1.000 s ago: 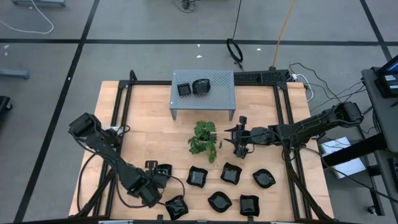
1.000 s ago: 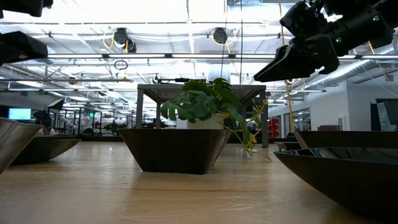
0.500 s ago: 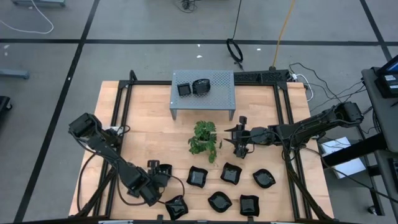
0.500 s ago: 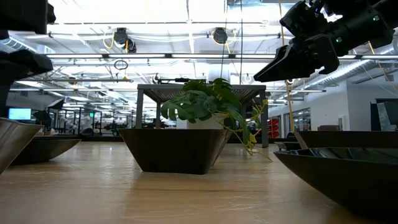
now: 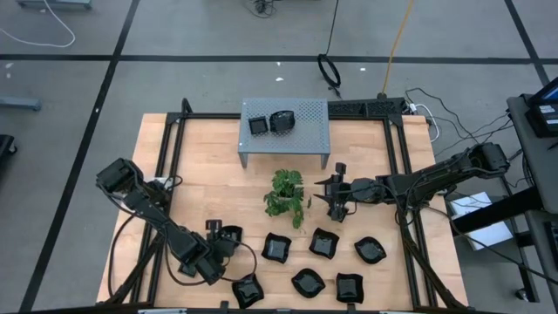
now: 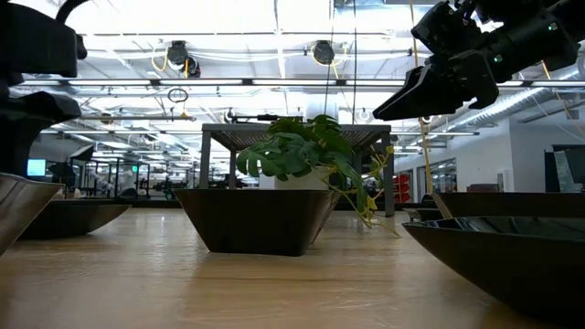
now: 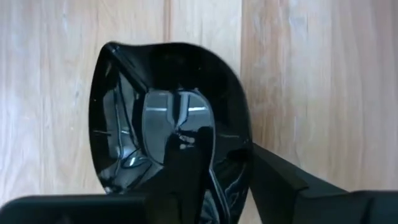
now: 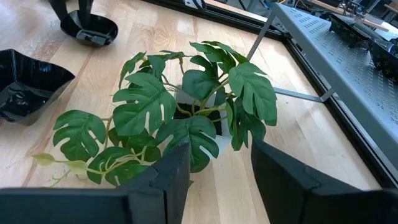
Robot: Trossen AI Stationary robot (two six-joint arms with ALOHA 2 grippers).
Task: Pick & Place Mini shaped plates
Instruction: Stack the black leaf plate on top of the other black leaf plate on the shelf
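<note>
Tabletop [image 5: 209, 187] wood lies bare between the plant [image 5: 287, 194] and the frame's left rail. Seven black plates [image 5: 323, 243] sit nearer the front edge than the plant. Right end effector [image 5: 336, 207] hangs just beside the plant, fingers apart. Left end effector [image 5: 223, 239] straddles one plate's [image 7: 168, 115] rim, one finger inside, one outside.

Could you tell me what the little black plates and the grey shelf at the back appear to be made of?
Mini shaped plates: probably glazed ceramic or hard plastic; the one at the left gripper mirrors the gripper sharply. Shelf: likely painted sheet metal, matte grey, covered in small punched holes.
</note>
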